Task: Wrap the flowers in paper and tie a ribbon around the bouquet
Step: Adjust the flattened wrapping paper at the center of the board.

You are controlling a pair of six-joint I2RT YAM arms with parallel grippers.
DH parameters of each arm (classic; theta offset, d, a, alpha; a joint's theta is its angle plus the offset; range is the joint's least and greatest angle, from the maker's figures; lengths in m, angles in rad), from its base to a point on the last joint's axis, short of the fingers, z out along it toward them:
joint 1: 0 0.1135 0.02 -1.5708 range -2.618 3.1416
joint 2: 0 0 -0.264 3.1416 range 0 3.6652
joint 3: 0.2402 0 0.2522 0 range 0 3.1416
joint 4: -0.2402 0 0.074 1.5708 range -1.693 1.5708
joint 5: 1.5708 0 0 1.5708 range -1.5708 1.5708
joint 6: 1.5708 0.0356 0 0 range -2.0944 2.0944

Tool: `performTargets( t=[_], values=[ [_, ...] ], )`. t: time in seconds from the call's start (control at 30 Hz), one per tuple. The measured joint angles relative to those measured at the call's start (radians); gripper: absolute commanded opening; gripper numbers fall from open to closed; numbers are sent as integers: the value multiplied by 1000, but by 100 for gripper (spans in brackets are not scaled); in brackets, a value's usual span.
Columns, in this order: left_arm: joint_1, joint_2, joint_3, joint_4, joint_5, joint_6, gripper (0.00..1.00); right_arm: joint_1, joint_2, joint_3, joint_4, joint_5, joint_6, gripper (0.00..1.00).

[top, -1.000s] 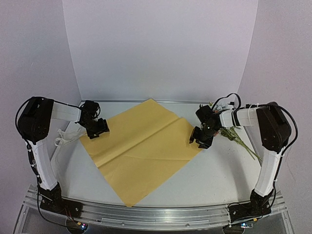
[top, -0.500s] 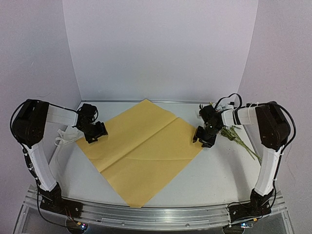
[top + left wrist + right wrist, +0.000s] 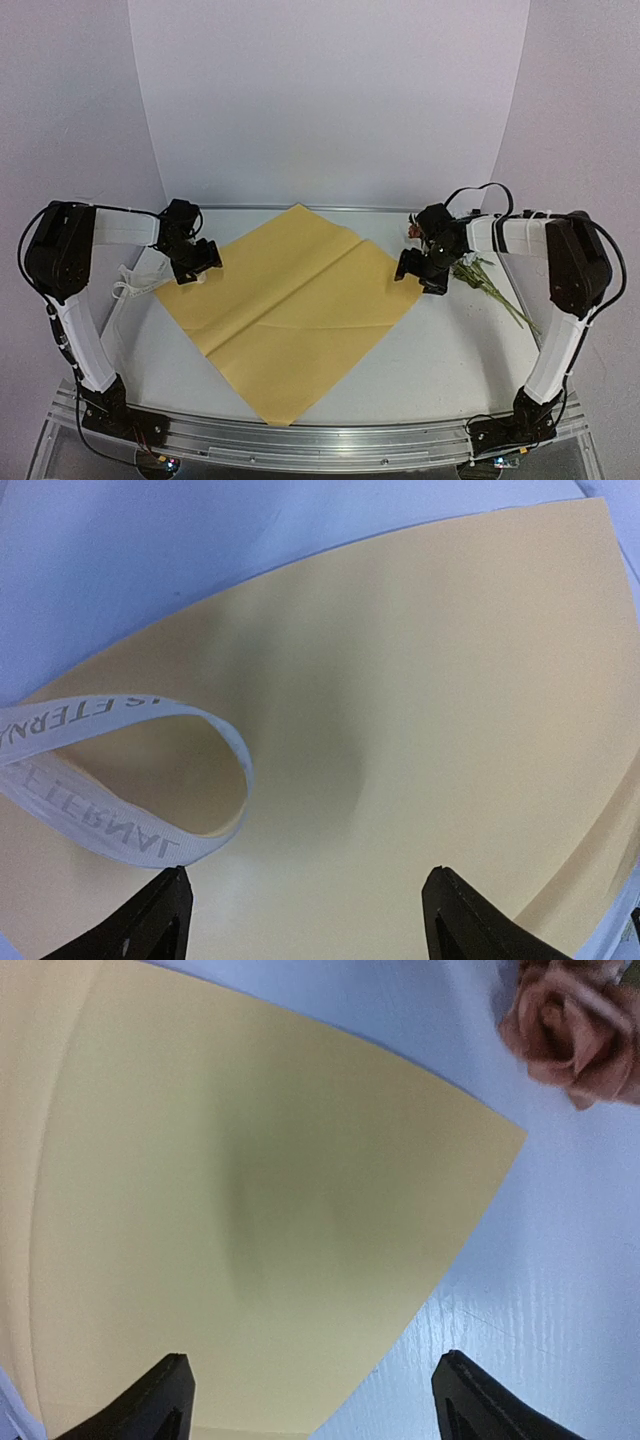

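The paper (image 3: 300, 300) lies flat, nothing wrapped yet. Flowers (image 3: 487, 282) wait beside its right corner, ribbon (image 3: 130, 287) at its left. Left gripper (image 3: 193, 263) and right gripper (image 3: 420, 273) hover there, fingers apart, empty.

Left wrist view: a cream-white ribbon (image 3: 100, 718) looped over yellow-tan paper (image 3: 420, 680) carries pale grey printed capitals. 1 strand reads "IS ETERNA", cut off at the picture's left edge. The other strand reads "ETERNAL", with its start also cut off. No other writing can be read in any view.
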Motion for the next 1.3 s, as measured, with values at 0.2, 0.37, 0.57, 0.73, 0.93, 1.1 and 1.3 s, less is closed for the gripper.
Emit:
performTargets(
  t=[0.2, 0.37, 0.57, 0.73, 0.93, 1.1, 1.3],
  values=[
    [0, -44, 37, -7, 49, 16, 92, -33, -128, 28, -29, 96, -104, 98],
    [-1, -85, 43, -6, 129, 25, 99, -151, -172, -7, -39, 158, -169, 98],
    [-1, -136, 43, 7, 207, 27, 100, -285, -158, -23, -58, 179, -175, 98],
    [-1, -156, 46, 12, 239, 32, 100, -361, -103, -20, -54, 151, -151, 98],
    [-1, -156, 48, 11, 253, 33, 100, -413, -6, -9, -47, 71, -97, 98],
    [-1, -156, 55, 10, 253, 41, 100, -414, 8, -23, -22, 12, -53, 98],
    [-1, -156, 70, 10, 256, 50, 100, -414, 6, -97, 12, -49, -1, 98]
  ],
)
